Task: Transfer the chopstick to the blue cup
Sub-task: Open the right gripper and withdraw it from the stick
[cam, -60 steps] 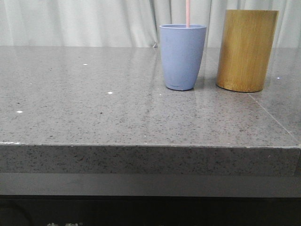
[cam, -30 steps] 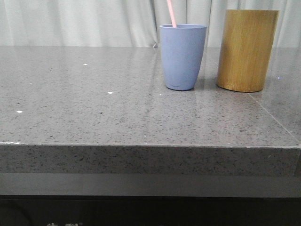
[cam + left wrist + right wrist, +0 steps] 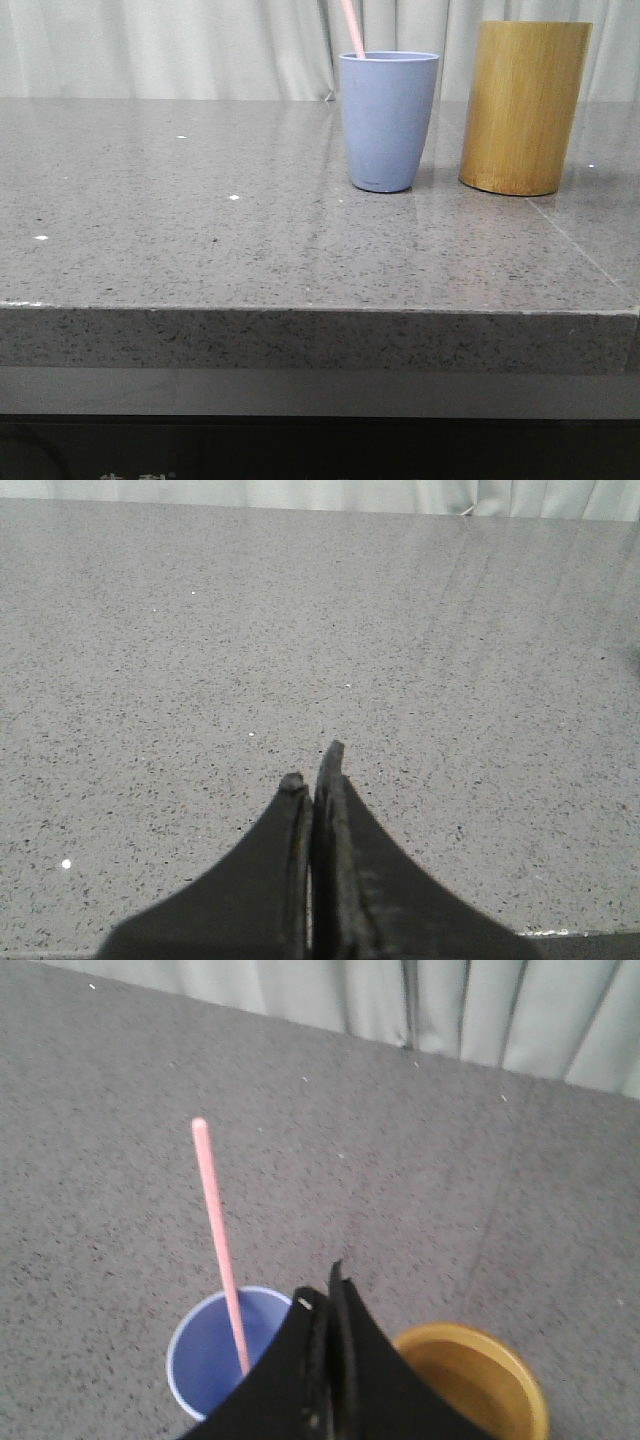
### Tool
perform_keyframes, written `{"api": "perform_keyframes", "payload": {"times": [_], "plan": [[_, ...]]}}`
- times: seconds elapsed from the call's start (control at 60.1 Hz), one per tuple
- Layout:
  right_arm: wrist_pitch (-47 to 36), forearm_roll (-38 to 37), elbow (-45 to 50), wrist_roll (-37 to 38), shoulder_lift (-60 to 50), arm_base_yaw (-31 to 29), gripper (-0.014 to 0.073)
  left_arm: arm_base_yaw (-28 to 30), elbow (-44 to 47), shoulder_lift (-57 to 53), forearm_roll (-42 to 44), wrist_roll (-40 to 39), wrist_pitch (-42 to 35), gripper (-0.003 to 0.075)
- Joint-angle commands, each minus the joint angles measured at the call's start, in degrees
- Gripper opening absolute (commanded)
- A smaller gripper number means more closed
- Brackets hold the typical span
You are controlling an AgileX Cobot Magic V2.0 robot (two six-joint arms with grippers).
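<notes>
Pink chopstick (image 3: pixel 218 1240) leaning in blue cup (image 3: pixel 205 1360), right tool (image 3: pixel 327 1285) closed empty above, left tool (image 3: pixel 312 775) closed empty

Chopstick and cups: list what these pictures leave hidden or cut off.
- Chopstick: the front view's upper edge cuts off its top; the blue cup wall hides its lower end.
- Blue cup, right wrist view: the near rim is hidden by the right gripper.
- Bamboo holder: cut by the frame edge; the front view hides its inside.
</notes>
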Motion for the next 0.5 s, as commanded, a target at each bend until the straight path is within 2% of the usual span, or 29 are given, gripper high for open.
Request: {"api": "perform_keyframes", "payload": {"times": [0.0, 0.283, 0.482], "plan": [[0.16, 0.2, -0.97, 0.03, -4.41, -2.95, -0.0067, -0.39, -1.49, 0.37, -0.67, -0.05, -4.7, -0.0019], [0.29, 0.2, 13.31, 0.03, -18.37, -13.14, -0.0067, -0.39, -1.49, 0.37, -0.67, -0.05, -4.7, -0.0019], [-6.92, 0.2, 29.6, -0.03, -31.05, -14.48, -0.0067, -0.39, -1.49, 0.37, -0.67, -0.05, -4.7, -0.0019]]}}
